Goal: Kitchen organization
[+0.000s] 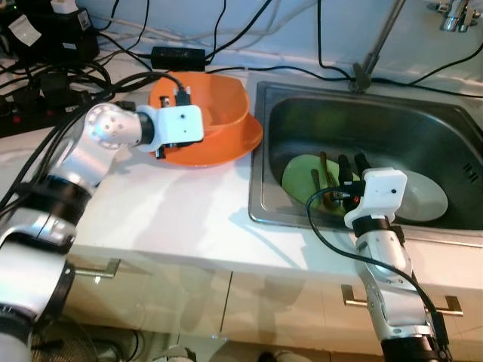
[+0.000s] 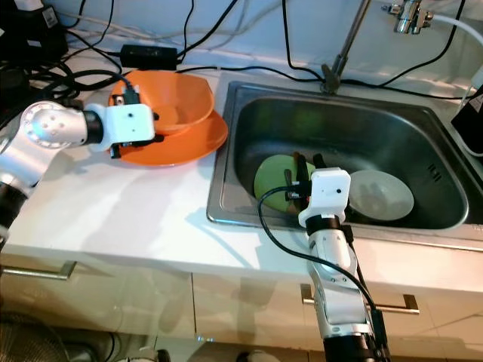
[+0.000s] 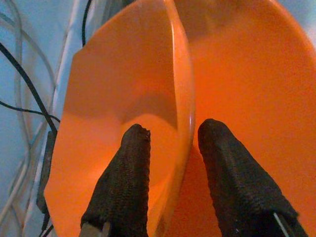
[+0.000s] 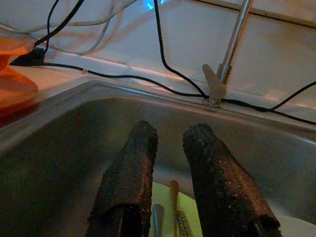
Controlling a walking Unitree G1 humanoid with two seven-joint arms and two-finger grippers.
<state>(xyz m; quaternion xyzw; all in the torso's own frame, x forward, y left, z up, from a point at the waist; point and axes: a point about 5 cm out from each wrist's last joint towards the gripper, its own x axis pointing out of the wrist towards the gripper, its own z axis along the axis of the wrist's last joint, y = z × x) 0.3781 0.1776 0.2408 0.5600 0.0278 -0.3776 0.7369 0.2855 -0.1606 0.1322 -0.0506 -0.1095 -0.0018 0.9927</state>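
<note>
An orange bowl sits on an orange plate on the white counter, left of the sink. My left gripper is at the bowl's left side. In the left wrist view its fingers straddle the bowl's rim, one inside and one outside, open with a small gap. My right gripper hangs over the sink's front, open a little, with nothing between its fingers. Below it lie a green plate with utensils on it and a pale plate.
Black cables and a power strip crowd the counter's back left. A black adapter lies behind the bowl. The faucet pipe rises behind the sink. Cabinet handles show below the counter edge.
</note>
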